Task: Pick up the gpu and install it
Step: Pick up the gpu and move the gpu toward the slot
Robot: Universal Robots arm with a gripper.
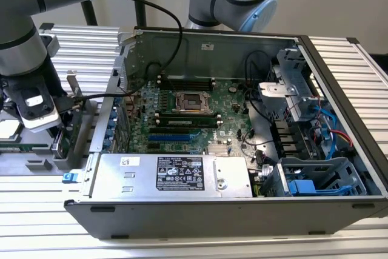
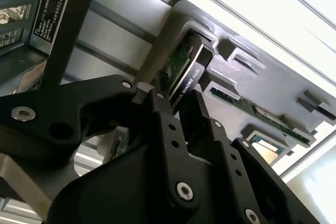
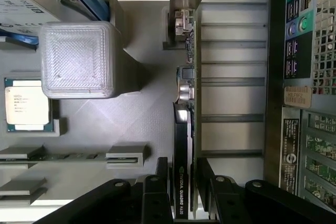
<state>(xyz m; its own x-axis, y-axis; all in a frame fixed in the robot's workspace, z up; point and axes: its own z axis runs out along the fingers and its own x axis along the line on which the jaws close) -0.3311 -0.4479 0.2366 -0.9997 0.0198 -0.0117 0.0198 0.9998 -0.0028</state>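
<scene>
The gpu (image 3: 181, 129) stands on edge in a slot of the grey parts holder (image 3: 136, 119), a thin card with a black face and a green board behind it. My gripper (image 3: 181, 179) straddles its near end, one black finger (image 3: 160, 174) beside each face, not closed on the card. In the second wrist view the fingertips (image 2: 157, 98) straddle the gpu (image 2: 186, 72) while its far end still sits in the holder. In the exterior view the gpu (image 1: 77, 131) and gripper (image 1: 60, 122) are at the exterior view's left, outside the open computer case (image 1: 339, 77).
The case lies open, showing the green motherboard (image 1: 194, 107), blue slots (image 1: 173, 137) and a silver power supply (image 1: 176, 174) along its near side. The holder also carries a processor (image 3: 26, 108), a memory stick (image 3: 73, 157) and a white block (image 3: 79, 59). The case's perforated rear panel (image 3: 315, 51) is beside the gpu.
</scene>
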